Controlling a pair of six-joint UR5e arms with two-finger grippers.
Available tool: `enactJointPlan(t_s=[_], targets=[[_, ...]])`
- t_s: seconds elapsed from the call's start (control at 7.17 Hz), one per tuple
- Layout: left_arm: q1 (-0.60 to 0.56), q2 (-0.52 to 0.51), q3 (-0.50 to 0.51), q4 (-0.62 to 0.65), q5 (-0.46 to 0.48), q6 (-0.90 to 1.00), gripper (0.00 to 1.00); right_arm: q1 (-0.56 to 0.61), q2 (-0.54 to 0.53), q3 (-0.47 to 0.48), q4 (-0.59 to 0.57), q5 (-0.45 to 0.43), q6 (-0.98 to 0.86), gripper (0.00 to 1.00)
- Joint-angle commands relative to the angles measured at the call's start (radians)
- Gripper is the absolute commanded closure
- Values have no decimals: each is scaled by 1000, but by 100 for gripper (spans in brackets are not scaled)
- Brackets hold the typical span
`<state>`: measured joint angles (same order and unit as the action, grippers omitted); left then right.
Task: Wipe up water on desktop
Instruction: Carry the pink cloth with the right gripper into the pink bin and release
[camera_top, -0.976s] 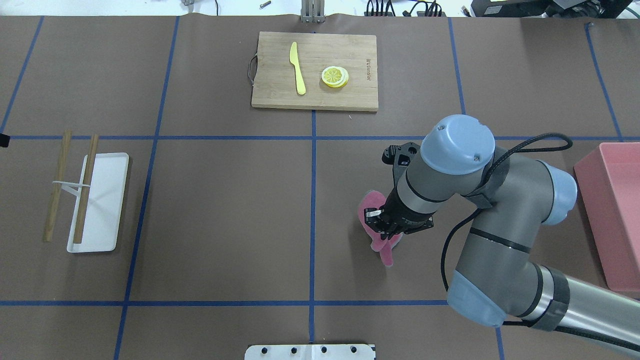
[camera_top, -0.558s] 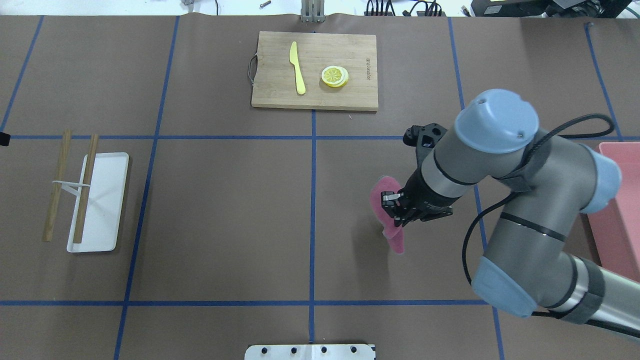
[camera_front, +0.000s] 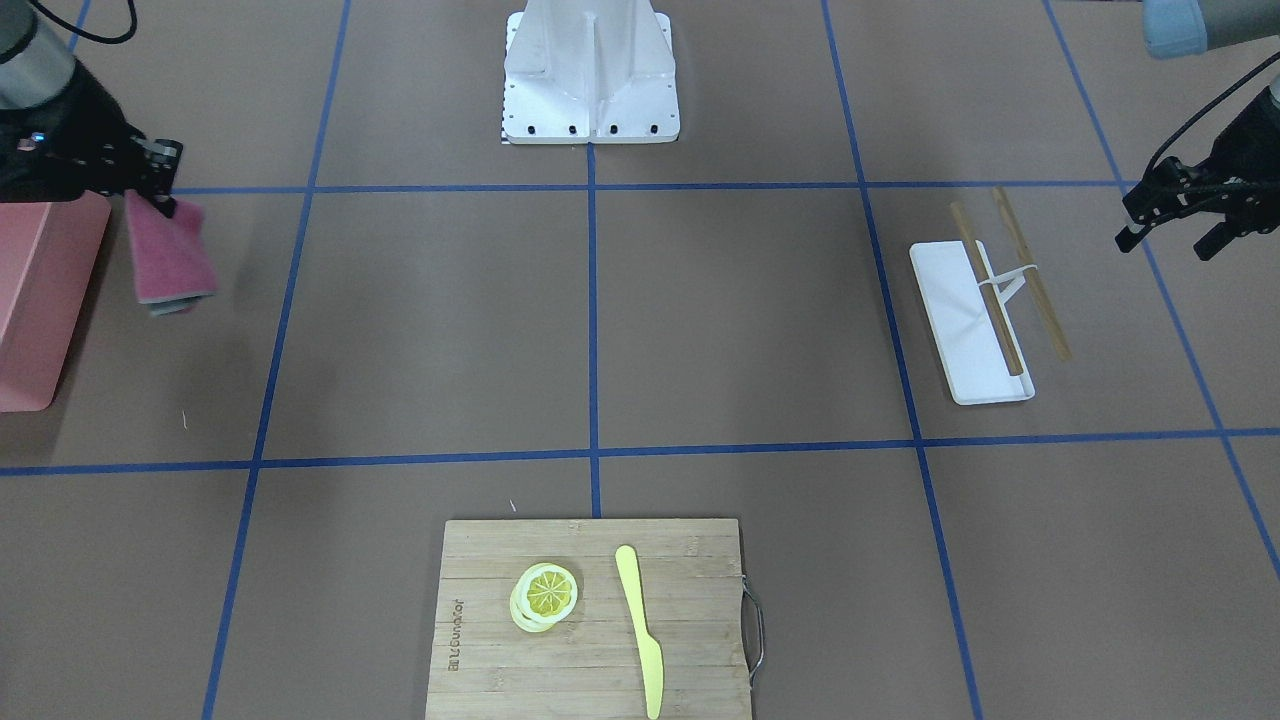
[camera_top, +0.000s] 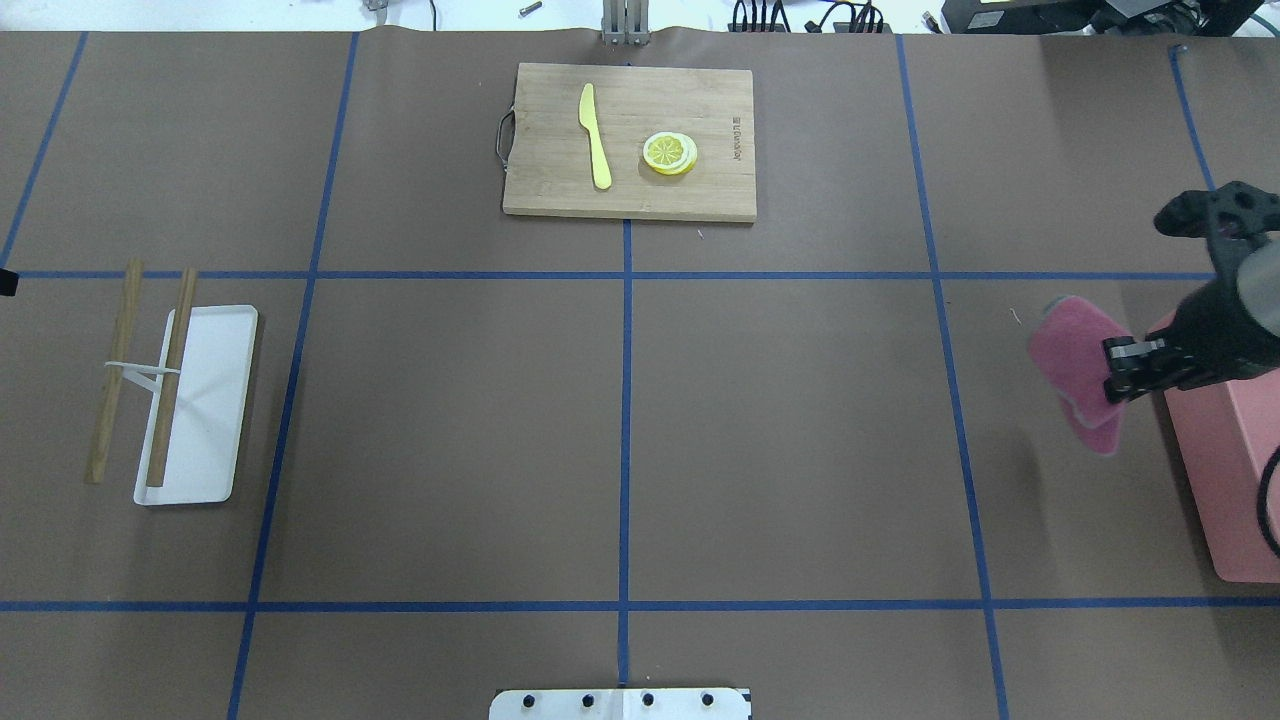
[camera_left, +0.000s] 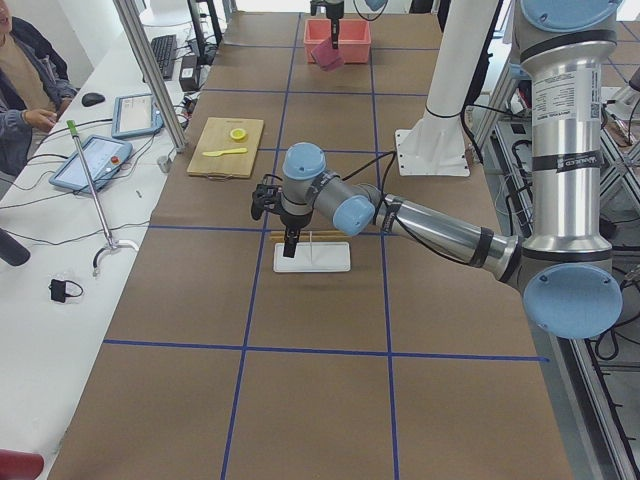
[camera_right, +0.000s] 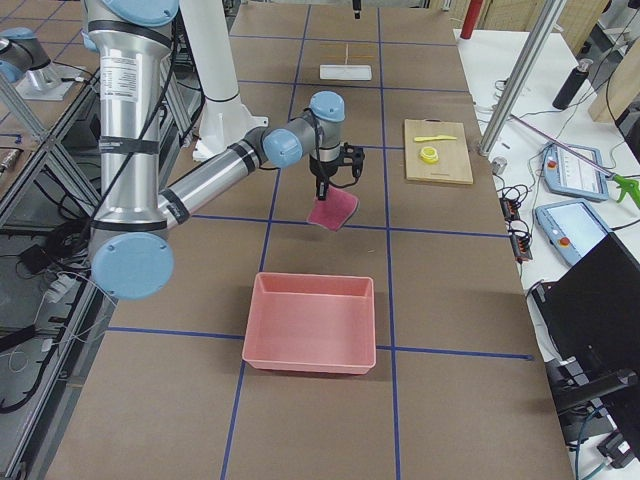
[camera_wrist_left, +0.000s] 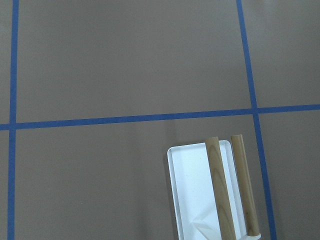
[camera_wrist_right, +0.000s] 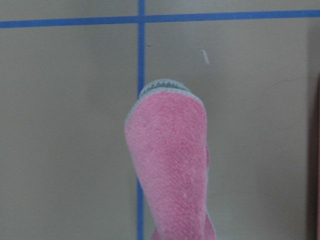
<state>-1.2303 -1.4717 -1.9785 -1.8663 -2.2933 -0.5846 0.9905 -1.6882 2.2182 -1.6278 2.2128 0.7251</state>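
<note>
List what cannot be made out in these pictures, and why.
- Water on the desktop: no wet patch shows in any view.
- Right gripper fingertips: covered by the pink cloth, overhead.
- Left gripper: small at front-facing view's edge, jaws unclear.
- Cutting board lettering: too small, overhead.

1. Pale bamboo cutting board with a metal handle, top centre of the overhead view, bearing a yellow plastic knife and yellow lemon slices.
2. White rectangular tray, left, with two brown wooden sticks.
3. Pink plastic bin, right edge.

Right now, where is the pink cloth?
The pink cloth hangs at the overhead view's far right, pinched in the right gripper, just beside the left wall of the pink bin.
</note>
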Motion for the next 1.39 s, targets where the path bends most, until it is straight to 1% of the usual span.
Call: enactJointPlan(t_s=[0.0, 0.14, 0.28, 0.42, 0.56, 0.7, 0.84, 1.12, 1.25], targets=[[0, 1, -6, -1, 0, -4, 2, 260, -164, -3, -61, 59, -390, 100], [0, 1, 0, -2, 0, -4, 2, 366, -171, -12, -183, 56, -597, 100], [0, 2, -8, -2, 0, -4, 2, 452, -168, -12, -298, 47, -763, 100], [0, 2, -8, -2, 0, -4, 2, 512, -166, -40, -360, 33, -888, 100], [0, 4, -8, -2, 0, -6, 2, 514, -166, -92, -351, 25, -912, 100], [2, 2, -3, -2, 0, -6, 2, 514, -156, -136, -346, 33, -909, 61], [0, 2, -6, -2, 0, -6, 2, 514, -156, -140, -336, 41, -895, 2], [-2, 10, -19, -2, -2, -6, 2, 514, -128, -173, -334, 63, -895, 0], [-3, 13, -19, -2, -2, -4, 2, 514, -111, -190, -334, 95, -895, 0]])
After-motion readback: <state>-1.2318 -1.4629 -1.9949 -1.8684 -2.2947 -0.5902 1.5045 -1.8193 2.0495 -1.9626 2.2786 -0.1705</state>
